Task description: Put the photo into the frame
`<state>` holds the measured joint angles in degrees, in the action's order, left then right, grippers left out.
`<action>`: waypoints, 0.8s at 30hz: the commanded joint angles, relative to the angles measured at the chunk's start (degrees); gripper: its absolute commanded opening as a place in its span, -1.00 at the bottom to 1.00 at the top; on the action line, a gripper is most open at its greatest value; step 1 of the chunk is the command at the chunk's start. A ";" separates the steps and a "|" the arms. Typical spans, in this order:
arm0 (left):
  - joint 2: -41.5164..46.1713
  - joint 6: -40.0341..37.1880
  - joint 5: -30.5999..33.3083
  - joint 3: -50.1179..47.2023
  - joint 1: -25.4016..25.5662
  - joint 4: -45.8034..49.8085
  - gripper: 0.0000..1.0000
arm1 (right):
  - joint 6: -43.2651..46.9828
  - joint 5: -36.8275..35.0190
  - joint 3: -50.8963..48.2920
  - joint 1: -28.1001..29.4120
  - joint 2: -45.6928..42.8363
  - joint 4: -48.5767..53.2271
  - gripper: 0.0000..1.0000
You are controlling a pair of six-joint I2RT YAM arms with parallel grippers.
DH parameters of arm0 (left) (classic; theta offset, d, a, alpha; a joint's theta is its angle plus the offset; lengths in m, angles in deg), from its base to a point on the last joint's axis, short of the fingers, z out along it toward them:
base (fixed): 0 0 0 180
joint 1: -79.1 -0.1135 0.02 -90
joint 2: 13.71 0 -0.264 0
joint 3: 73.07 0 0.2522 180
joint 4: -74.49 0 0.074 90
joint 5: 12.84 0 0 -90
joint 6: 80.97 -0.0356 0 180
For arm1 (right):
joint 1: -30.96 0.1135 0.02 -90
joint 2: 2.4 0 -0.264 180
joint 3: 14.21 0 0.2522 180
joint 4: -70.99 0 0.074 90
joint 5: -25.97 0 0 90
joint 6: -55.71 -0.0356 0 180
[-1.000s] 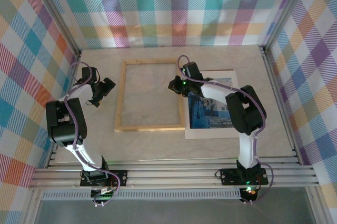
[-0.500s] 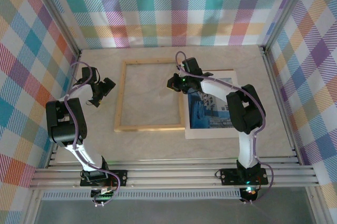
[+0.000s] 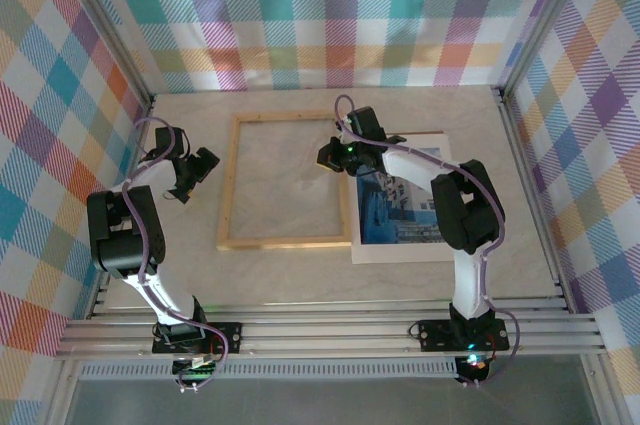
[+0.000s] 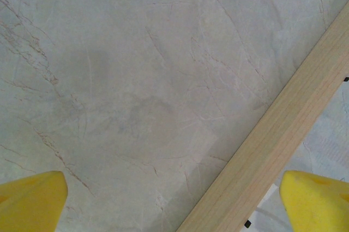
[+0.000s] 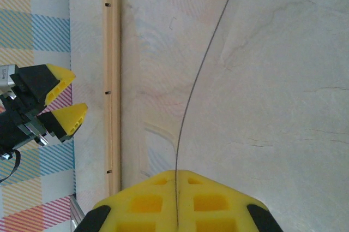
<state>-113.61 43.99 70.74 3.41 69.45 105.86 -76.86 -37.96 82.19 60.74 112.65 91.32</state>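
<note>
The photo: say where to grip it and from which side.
Grip the near edge of the photo, probably coming low from the near side. It lies flat on the white mat, left edge beside the frame, far part under the right arm, so that edge looks freest.

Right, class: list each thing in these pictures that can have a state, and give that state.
frame: lying flat, no photo in it.
photo: outside the frame, lying on the white mat.
clear pane: edge apparently pinched, bowed.
left pincer: open, empty.
right pincer: shut on the clear pane.
</note>
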 commanded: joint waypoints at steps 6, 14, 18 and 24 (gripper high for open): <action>0.94 -0.16 -0.57 0.04 -0.59 -0.53 0.99 | 1.28 6.30 1.16 -1.09 -0.68 -0.83 -1.00; 1.05 -0.20 -0.37 0.09 -0.57 -0.34 0.99 | 5.44 6.83 3.63 -2.01 -2.65 -0.11 -1.00; 1.41 0.37 0.07 0.19 -0.62 -0.47 0.99 | 6.65 7.73 6.14 -2.00 -3.64 -0.59 -1.00; 3.22 1.91 1.01 0.22 -0.73 -0.15 0.99 | 4.42 10.36 11.32 -1.50 -3.55 -2.29 -1.00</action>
<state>-113.32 44.65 70.81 3.41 69.45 105.88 -72.62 -30.79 90.45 58.73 112.41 90.82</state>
